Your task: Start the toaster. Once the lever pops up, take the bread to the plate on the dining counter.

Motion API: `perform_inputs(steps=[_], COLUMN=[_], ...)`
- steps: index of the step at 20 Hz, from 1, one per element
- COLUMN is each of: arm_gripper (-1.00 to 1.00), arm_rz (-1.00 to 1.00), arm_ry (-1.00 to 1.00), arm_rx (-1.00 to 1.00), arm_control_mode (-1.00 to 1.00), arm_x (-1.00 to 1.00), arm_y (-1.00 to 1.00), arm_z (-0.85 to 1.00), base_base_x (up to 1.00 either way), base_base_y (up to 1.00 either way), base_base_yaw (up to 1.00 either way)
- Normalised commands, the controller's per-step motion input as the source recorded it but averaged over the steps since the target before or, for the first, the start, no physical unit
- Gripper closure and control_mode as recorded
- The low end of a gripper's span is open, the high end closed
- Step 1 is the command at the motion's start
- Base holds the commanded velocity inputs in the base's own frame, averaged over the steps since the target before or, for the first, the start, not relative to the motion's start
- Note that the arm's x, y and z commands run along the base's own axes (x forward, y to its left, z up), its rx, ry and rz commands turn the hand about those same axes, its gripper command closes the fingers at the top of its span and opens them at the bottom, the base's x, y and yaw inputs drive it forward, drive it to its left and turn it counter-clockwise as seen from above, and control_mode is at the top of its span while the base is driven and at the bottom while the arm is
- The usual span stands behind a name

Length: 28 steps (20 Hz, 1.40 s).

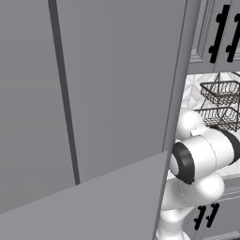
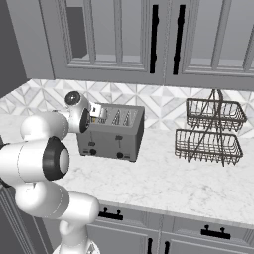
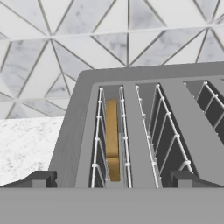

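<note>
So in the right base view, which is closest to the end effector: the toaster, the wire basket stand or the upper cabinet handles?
1. Toaster, right beneath the end effector, on the counter.
2. Cabinet handles, up above and to the right.
3. Wire basket stand, farthest right on the counter.

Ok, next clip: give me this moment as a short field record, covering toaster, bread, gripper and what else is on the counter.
toaster: grey, on the marble wall counter, against the tiled backsplash
bread: tan slice standing down in the leftmost slot in the hand view
gripper: above the toaster's near end, fingers apart, holding nothing
other: two-tier wire basket to the toaster's right in the right base view
</note>
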Motion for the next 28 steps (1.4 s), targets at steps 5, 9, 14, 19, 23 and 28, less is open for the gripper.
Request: perform_inputs(steps=[5, 9, 14, 19, 23, 28], arm_gripper=[-1.00, -1.00, -1.00, -1.00, -1.00, -1.00], arm_rz=[0.00, 0.00, 0.00, 0.00, 0.00, 0.00], arm_ry=[0.00, 0.00, 0.00, 0.00, 0.00, 0.00], arm_rx=[0.00, 0.00, 0.00, 0.00, 0.00, 0.00], arm_control_mode=[-1.00, -1.00, -1.00, -1.00, -1.00, -1.00], arm_x=[0.00, 0.00, 0.00, 0.00, 0.00, 0.00], arm_y=[0.00, 0.00, 0.00, 0.00, 0.00, 0.00], arm_z=[0.00, 0.00, 0.00, 0.00, 0.00, 0.00], base_base_x=[0.00, 0.00, 0.00, 0.00, 0.00, 0.00], base_base_y=[0.00, 0.00, 0.00, 0.00, 0.00, 0.00], base_base_yaw=[0.00, 0.00, 0.00, 0.00, 0.00, 0.00])
